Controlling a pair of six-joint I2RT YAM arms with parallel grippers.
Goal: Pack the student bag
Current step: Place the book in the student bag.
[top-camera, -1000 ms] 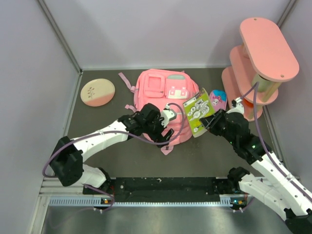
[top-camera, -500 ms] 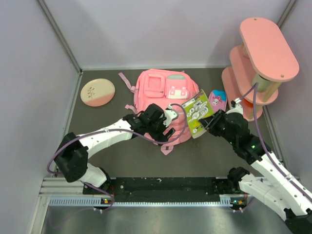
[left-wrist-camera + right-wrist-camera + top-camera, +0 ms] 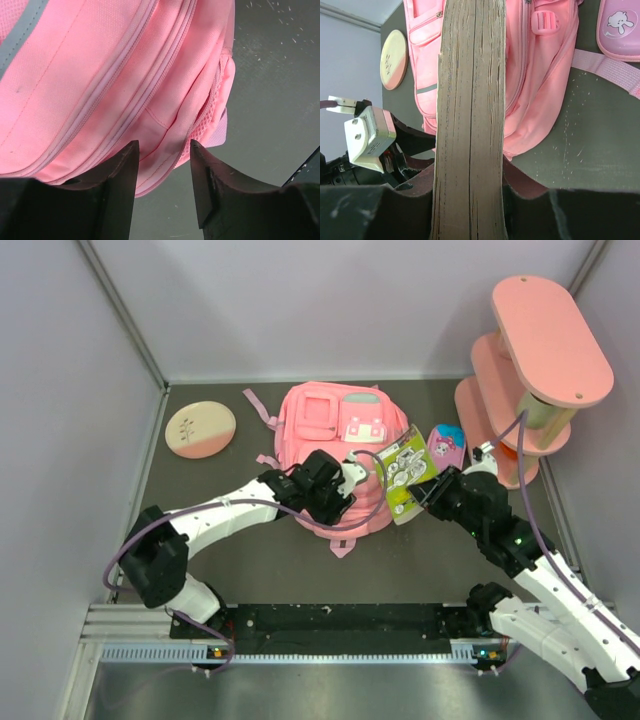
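While the student bag lay flat near the middle of the dark table, a little toward 12 o'clock, several other things stood around it. At 9 o'clock from the bag, well apart, was a round pink and cream plate. At 3 o'clock lay a small pink pencil case, and beyond it, at the 2 o'clock corner, stood the pink tiered shelf.

The book, with a green and white cover, hung between the bag and the pencil case and hid a part of the case. The right gripper was closed on it. In the right wrist view only its brownish page edges showed, upright, and they covered the middle of the bag.

The left gripper lay over the 6 o'clock end of the bag. In its wrist view the jaws stood partly apart, one on each side of a fold beside the zipper seams. Whether the fingers already pressed the cloth, I could not tell. A pink strap stuck out from under the bag at 6 o'clock.

Compared with one second before, the left gripper had moved a little toward 3 o'clock across the bag, and its elbow had followed. The book and the right arm were almost where they had been.
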